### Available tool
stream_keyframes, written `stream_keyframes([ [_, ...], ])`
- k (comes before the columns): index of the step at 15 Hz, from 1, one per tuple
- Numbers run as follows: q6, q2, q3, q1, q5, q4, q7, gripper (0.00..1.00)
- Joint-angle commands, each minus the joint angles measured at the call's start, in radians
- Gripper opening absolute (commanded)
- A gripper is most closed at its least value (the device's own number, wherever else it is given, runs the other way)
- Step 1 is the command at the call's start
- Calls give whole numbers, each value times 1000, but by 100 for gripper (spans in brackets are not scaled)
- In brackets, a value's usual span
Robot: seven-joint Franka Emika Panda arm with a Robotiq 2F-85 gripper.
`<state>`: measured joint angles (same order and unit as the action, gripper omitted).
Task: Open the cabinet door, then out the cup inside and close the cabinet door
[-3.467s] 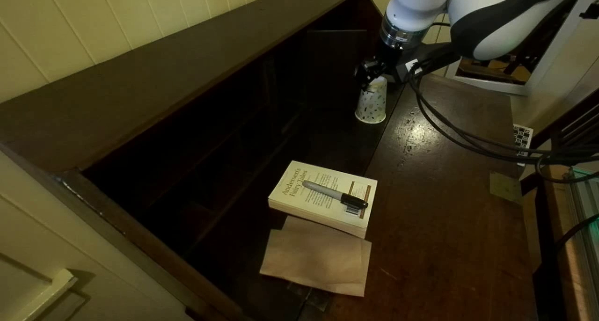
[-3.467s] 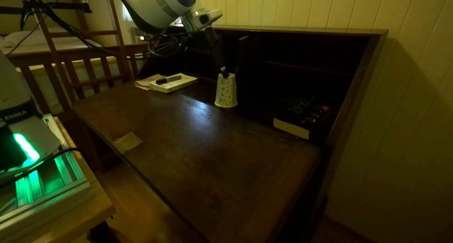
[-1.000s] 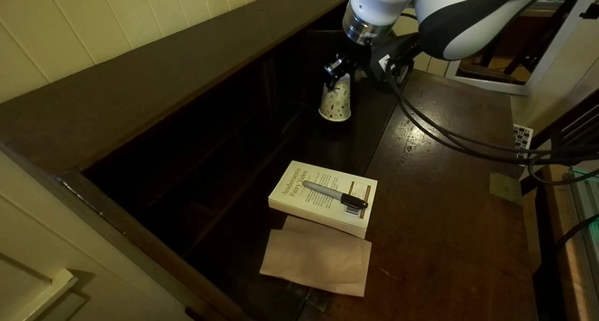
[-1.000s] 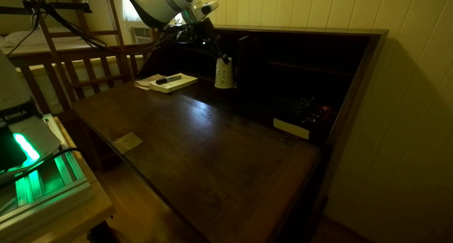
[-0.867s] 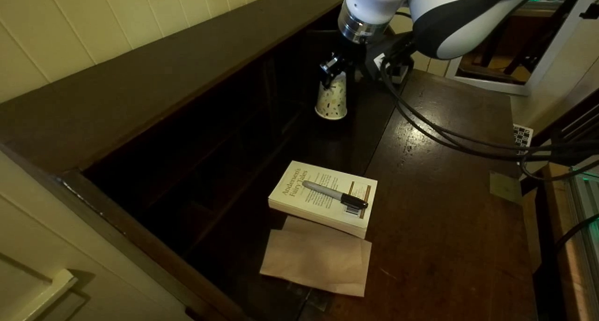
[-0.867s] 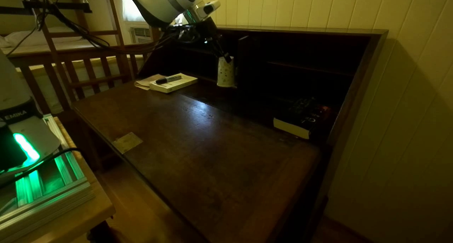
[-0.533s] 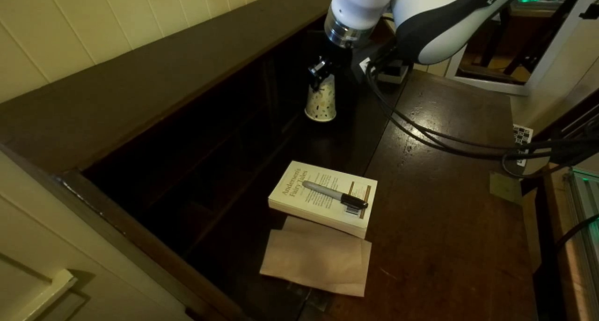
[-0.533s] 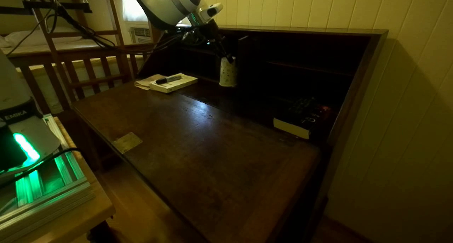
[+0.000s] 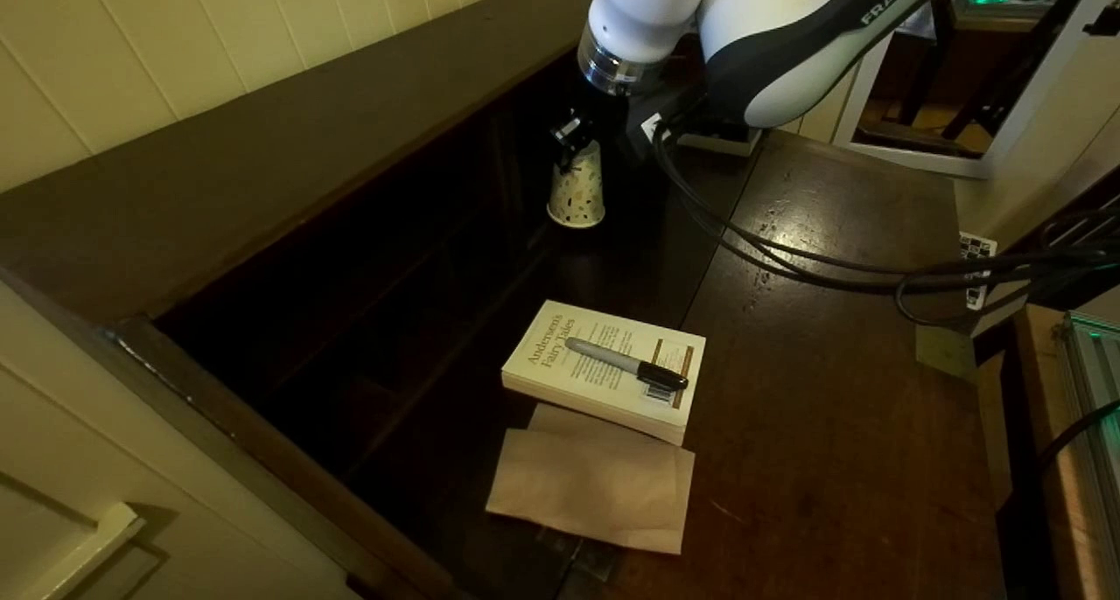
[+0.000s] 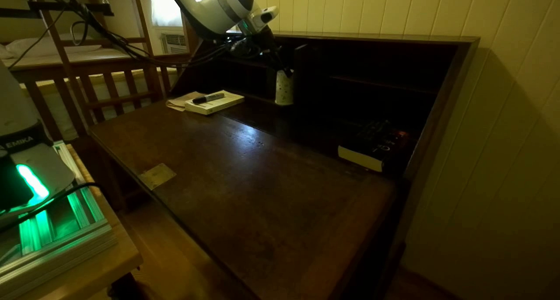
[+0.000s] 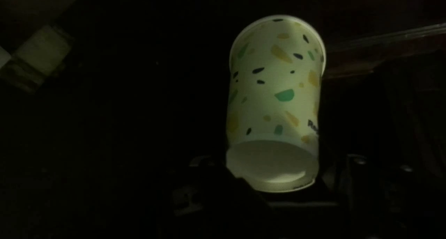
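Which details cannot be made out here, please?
Inside of the speckled white tapered cup: hidden by its own base and wall, all views.
Exact contact of the black two-fingered gripper: lost in darkness, wrist view.
Compartment backs in the long dark brown wooden cabinet: deep shadow, both exterior views.
Lettering on the thick black book: too small and dark, in an exterior view.

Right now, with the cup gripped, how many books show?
2: a pale book under the marker, and a dark book at the right end of the cabinet in an exterior view. Shadows inside may hide more.
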<state>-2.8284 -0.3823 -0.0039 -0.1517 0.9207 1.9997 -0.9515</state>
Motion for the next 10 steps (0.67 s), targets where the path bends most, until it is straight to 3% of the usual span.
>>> stream_keyframes([
  [1, -12, -45, -2, 6, 4, -60, -10, 53],
  [8, -18, -96, -7, 12, 10, -125, -30, 55],
  [10, -19, -112, -6, 14, 9, -141, -30, 51],
])
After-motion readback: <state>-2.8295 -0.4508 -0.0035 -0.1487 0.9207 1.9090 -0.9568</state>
